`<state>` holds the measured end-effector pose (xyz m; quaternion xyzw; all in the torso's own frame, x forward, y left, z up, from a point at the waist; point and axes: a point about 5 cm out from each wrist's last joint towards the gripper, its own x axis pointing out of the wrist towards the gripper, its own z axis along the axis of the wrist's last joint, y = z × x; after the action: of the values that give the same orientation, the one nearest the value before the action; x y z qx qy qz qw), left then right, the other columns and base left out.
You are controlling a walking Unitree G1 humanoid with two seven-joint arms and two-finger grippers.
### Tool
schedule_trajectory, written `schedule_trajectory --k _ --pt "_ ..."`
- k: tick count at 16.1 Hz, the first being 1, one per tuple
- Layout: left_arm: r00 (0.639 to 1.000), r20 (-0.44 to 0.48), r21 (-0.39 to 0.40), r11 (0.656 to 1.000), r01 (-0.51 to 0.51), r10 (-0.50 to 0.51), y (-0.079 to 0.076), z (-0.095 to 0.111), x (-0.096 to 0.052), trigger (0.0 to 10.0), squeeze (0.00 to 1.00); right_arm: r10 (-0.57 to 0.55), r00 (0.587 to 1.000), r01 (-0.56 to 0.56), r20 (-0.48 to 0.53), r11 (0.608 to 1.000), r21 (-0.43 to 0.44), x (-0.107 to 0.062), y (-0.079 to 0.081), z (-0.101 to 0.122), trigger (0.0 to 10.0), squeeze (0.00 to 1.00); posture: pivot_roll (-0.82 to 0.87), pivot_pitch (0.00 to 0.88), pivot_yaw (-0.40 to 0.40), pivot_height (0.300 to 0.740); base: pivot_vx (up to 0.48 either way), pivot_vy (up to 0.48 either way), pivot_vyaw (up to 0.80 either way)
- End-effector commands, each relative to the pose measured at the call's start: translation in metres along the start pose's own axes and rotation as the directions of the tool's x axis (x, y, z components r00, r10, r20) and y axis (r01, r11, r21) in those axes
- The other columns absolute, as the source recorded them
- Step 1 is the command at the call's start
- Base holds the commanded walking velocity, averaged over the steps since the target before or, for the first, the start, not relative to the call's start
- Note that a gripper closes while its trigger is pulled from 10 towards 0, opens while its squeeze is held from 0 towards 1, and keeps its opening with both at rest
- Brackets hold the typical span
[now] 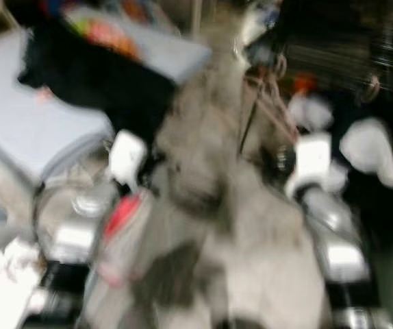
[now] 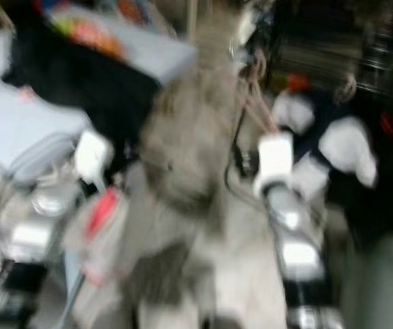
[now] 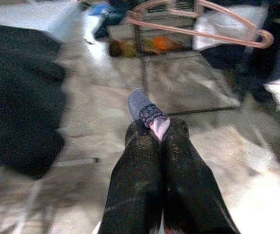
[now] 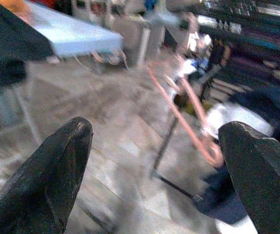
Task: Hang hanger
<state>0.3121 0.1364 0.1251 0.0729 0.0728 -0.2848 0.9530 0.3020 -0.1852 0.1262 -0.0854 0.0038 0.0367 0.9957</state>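
Black garment (image 1: 94, 75) draped over table (image 1: 11, 116)

The right claw (image 4: 157, 168) spreads its two black fingers (image 4: 50, 178) wide apart over a mottled grey floor (image 4: 106, 141). Between them, a pink hanger (image 4: 186, 114) hangs from a dark metal rack (image 4: 167, 141), beside white and dark clothing (image 4: 237, 114). A pale blue tabletop (image 4: 74, 34) stands behind, all softly blurred.

Both eye views are smeared by motion blur. The hanger (image 3: 203, 22) is cut off by the frame's edge, its hook unseen.
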Motion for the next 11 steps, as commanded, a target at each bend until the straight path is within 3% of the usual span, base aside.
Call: schedule_trajectory --k 1,5,11 --pt "1.000 0.006 0.018 1.000 -0.020 0.020 0.0090 0.0037 -0.0042 10.0 0.00 0.013 1.000 -0.013 0.020 1.000 -0.002 0.0044 0.0044 0.0065 10.0 0.00 -0.04 0.103 -0.003 0.740 0.394 0.270 -0.41" --pt "1.000 0.002 0.013 1.000 -0.018 0.018 0.0092 0.0041 -0.0039 10.0 0.00 0.019 1.000 -0.019 0.015 1.000 -0.002 0.0040 0.0061 0.0051 10.0 0.00 -0.04 0.108 -0.005 0.740 0.322 0.351 -0.10" --pt "1.000 0.002 0.031 0.999 -0.013 0.013 0.0096 0.0060 -0.0032 10.0 0.00 0.020 1.000 -0.019 0.021 1.000 -0.018 0.0044 0.0056 0.0055 10.0 0.00 -0.04 0.107 -0.005 0.740 0.000 0.443 0.00"
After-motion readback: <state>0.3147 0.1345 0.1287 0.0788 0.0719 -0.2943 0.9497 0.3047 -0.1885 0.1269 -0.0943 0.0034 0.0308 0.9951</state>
